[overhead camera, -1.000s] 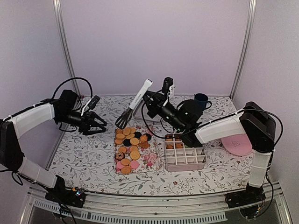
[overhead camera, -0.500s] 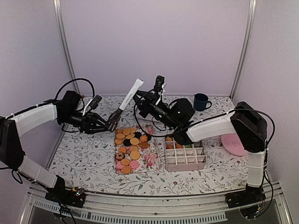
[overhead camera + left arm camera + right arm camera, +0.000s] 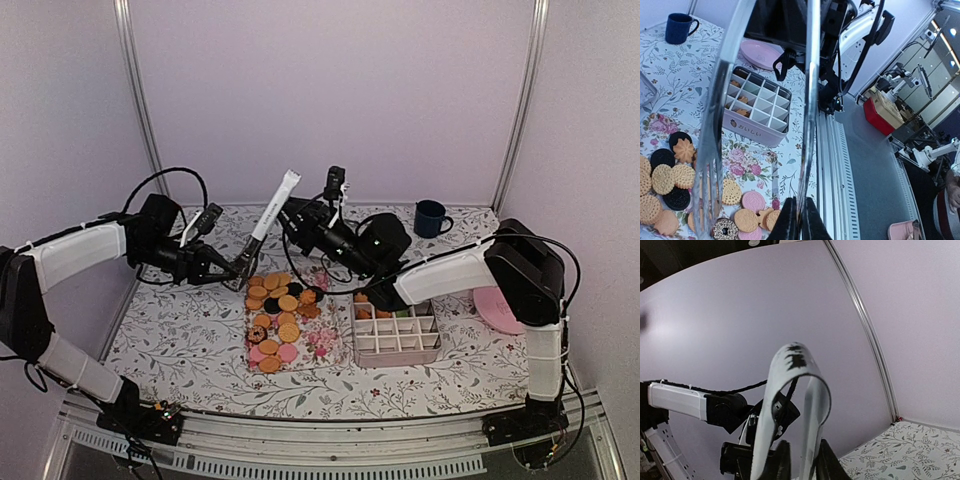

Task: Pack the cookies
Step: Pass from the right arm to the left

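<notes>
**Left claw** (image 3: 799, 226): closed, fingers pinched on one arm of the tongs (image 3: 810, 100), low down near the heads. The tongs' other arm, ending in a slotted head, stood free just beside the pinched one.

**Right claw** (image 3: 801, 465): set higher on the same tongs, toward the white looped hinge end, which rose above its fingers (image 3: 782, 460). One arm of the tongs ran down between the two fingers and the other passed outside them. Whether the fingers pressed that arm or stood just off it could not be told.

**Tongs:** slanted, heads down at the left claw, hinge end up and past the right claw, bridging the two.

**Cookies** (image 3: 275, 310): just below the left claw, on its right and near side. They lay loose on a floral tray (image 3: 322, 345): mostly orange-golden rounds, a few black, several pink, and one sprinkled brown ring toward the near end. The farthest ones lay close under the tongs' heads.

**Divided box** (image 3: 397, 338): below the right claw on its near side, just right of the tray. It was pale pink with a grid of compartments. A few orange cookies sat in its far rows, on the side toward the tray.

**Blue mug** (image 3: 430, 217): well right of the right claw, upright near the table's far edge, handle turned right.

**Pink plate** (image 3: 495, 308): farther right again, beyond the box, partly hidden by the right arm.

**Table** (image 3: 180, 330): covered in a leaf-and-flower print, under everything listed.
</notes>
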Controlling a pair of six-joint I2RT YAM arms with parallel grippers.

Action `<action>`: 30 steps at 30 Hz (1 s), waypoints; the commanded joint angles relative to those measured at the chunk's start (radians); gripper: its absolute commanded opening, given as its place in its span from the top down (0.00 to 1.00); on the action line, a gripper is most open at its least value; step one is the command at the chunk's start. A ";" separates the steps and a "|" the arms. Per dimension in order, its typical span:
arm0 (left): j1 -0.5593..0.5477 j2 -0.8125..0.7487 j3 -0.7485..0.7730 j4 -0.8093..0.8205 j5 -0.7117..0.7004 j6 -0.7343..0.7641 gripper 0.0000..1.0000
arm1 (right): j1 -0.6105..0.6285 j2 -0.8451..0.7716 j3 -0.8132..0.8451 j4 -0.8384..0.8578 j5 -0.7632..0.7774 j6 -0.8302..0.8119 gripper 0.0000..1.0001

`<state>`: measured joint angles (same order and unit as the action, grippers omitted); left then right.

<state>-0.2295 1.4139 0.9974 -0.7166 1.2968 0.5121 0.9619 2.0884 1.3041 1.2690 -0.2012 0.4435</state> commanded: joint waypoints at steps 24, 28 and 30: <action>-0.009 0.025 0.089 -0.182 -0.222 0.239 0.98 | -0.203 -0.771 -0.347 -1.724 0.470 0.019 0.23; -0.009 0.032 0.094 -0.183 -0.230 0.239 0.99 | -0.237 -0.761 -0.345 -1.921 0.509 0.137 0.32; -0.010 0.036 0.099 -0.183 -0.232 0.239 0.98 | -0.267 -0.765 -0.376 -1.944 0.497 0.154 0.35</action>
<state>-0.2356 1.4303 1.0653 -0.8963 1.0595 0.7288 0.7338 1.3293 0.9535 -0.4278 0.2371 0.4820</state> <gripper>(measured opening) 0.018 0.674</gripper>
